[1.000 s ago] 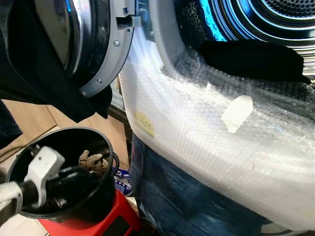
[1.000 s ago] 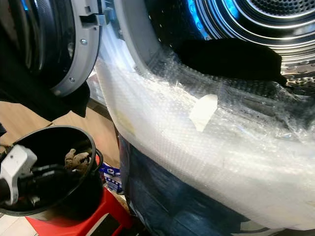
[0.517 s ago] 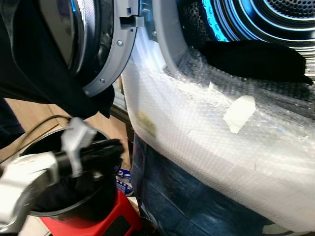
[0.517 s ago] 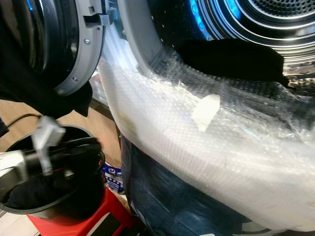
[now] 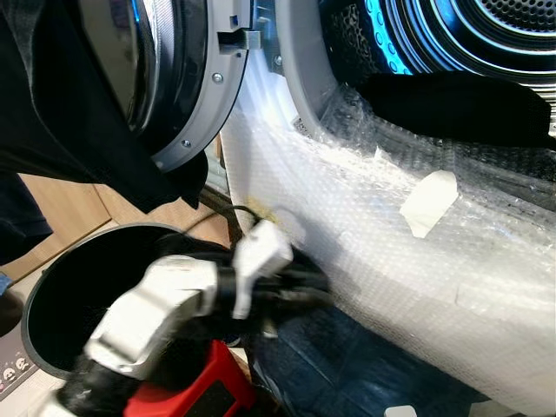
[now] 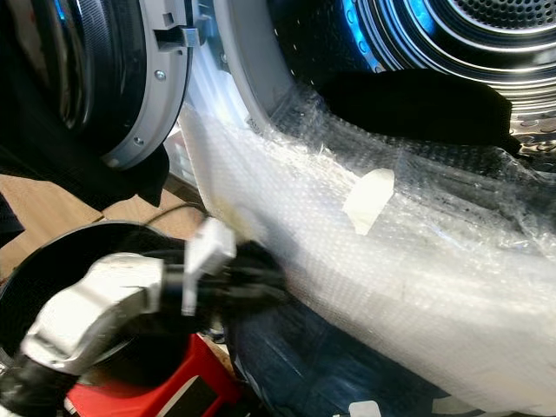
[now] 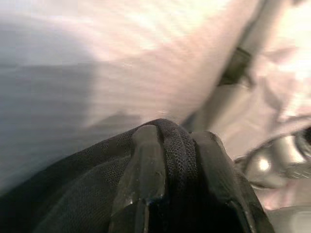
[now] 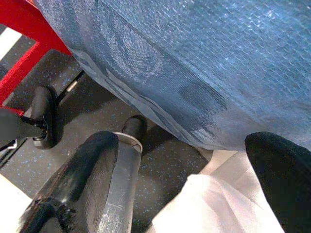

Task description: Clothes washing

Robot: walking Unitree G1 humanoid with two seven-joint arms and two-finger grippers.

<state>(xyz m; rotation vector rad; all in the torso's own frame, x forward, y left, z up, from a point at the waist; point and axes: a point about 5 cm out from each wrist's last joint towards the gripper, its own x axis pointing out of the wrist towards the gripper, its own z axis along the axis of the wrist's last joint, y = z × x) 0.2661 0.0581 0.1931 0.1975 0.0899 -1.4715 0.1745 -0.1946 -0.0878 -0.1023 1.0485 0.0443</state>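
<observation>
Dark garment [image 7: 97, 194] pinched tight in my left gripper [image 5: 300, 287], just right of the black bucket [image 5: 61, 304], against the bubble-wrapped washer front [image 5: 391, 252]. Drum opening [image 5: 469, 43] lies up and right of the gripper. Right gripper [image 8: 194, 184] hangs low with fingers spread, empty.

One washing machine [image 5: 417, 261], one black bucket [image 5: 61, 304], one red stool [image 5: 195, 400], at least three dark garments [image 5: 452, 104].
</observation>
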